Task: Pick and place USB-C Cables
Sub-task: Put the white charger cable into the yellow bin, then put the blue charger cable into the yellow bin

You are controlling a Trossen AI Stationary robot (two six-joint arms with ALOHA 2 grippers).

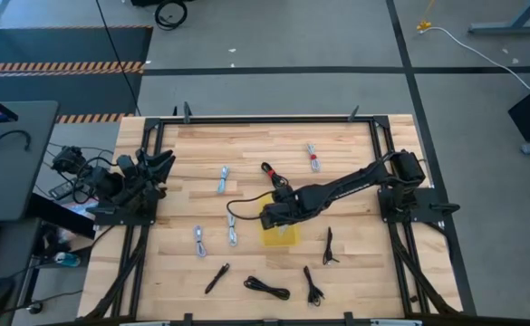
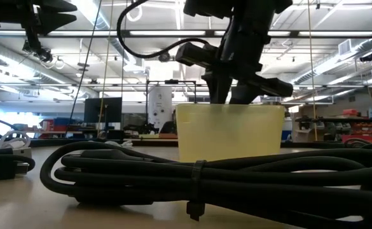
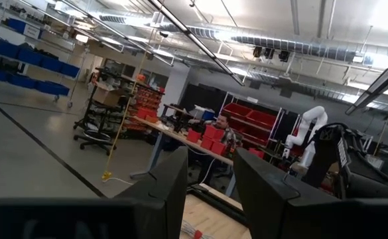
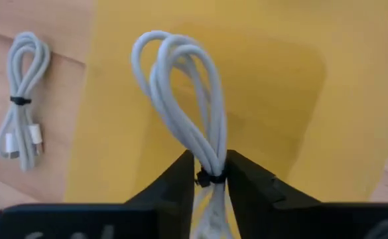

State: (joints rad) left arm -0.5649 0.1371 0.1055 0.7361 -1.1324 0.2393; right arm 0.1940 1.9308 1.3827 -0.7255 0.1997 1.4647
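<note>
Right gripper (image 4: pixel 210 178), clamped on a white cable (image 4: pixel 184 106), hangs over the yellow bin (image 4: pixel 273 93), release likely next; left gripper (image 3: pixel 209 192) waits, fingers apart.

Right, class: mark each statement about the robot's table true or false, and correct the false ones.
1. The right claw grips a white cable above the yellow bin. True.
2. The left claw is reaching over the bin. False: it waits at the table's left edge, away from the bin.
3. Black cables lie along the near edge of the table. True.
4. The cable in the right claw is black. False: it is white.
5. In the right wrist view, another white cable lies on the wood beside the bin. True.
6. The left claw holds a cable. False: its fingers are apart and empty.
</note>
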